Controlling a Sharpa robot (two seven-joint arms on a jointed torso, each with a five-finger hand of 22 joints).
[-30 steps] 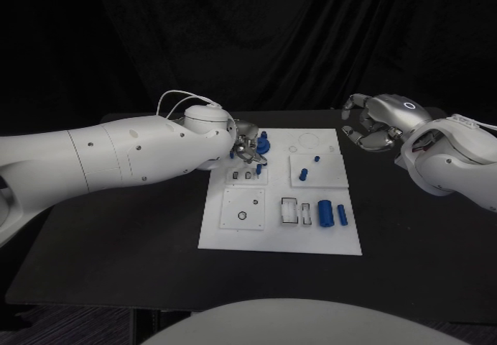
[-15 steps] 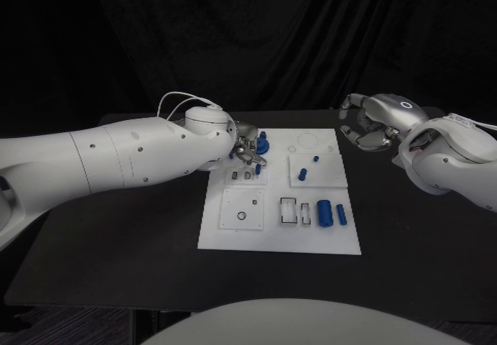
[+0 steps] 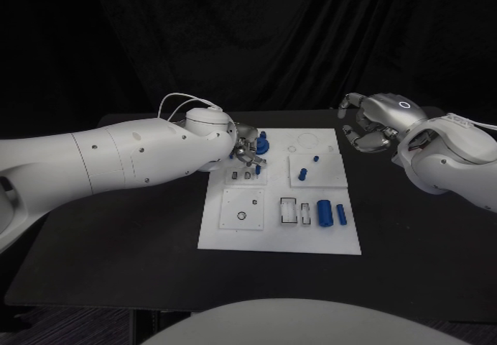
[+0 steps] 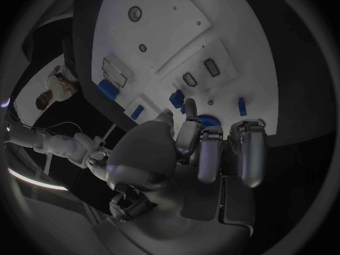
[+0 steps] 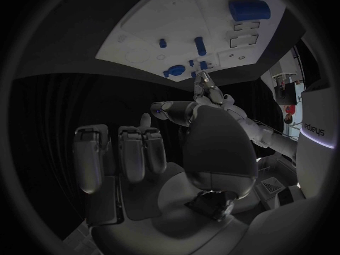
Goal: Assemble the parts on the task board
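Note:
The white task board [image 3: 240, 241] lies mid-table. My left hand [image 3: 246, 152] reaches over its far left corner, fingers curled down beside a round blue part [image 3: 263, 146]. In the left wrist view the fingertips [image 4: 187, 109] sit by that round part [image 4: 207, 120] and a small blue piece [image 4: 176, 99]; I cannot tell whether they hold anything. A blue peg [image 3: 302, 173], a thick blue cylinder [image 3: 325, 213] and a slim one [image 3: 342, 215] lie on the board's right side. My right hand [image 3: 365, 128] hovers off the far right corner, fingers loosely curled and apart, with nothing in them.
Rectangular white insert plates with small slots and holes [image 3: 243, 214] cover the board. Black table [image 3: 124, 244] surrounds it on all sides. My left arm [image 3: 114, 158] crosses the table's left side. The right wrist view shows the board [image 5: 212, 34] beyond my right hand [image 5: 127, 153].
My right hand has stayed where it was. The left hand and the parts have not visibly moved.

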